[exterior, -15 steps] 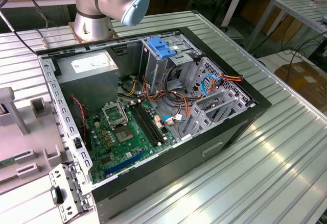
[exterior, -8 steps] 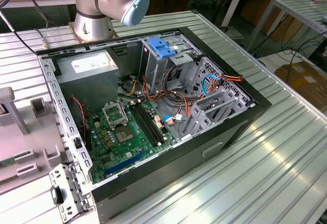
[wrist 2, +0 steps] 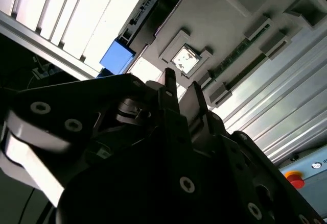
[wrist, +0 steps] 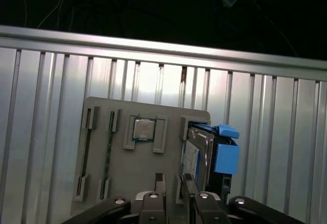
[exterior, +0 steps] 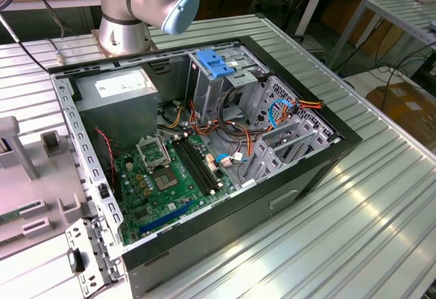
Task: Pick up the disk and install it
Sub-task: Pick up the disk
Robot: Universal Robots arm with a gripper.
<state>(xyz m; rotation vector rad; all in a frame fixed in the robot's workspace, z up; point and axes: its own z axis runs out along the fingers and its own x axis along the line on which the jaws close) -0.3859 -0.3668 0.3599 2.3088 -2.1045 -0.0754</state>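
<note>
Disk (wrist: pixel 196 155), one, edgewise in one tray (wrist: pixel 143 168)

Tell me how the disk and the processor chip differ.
The disk stands on edge in a slot; the processor chip lies flat in a square recess. The disk is larger than the chip and carries blue rails; the chip has none. Both rest on the grey holder.

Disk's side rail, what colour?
Blue side rail on the silver disk; shows best in the first wrist view.
</note>
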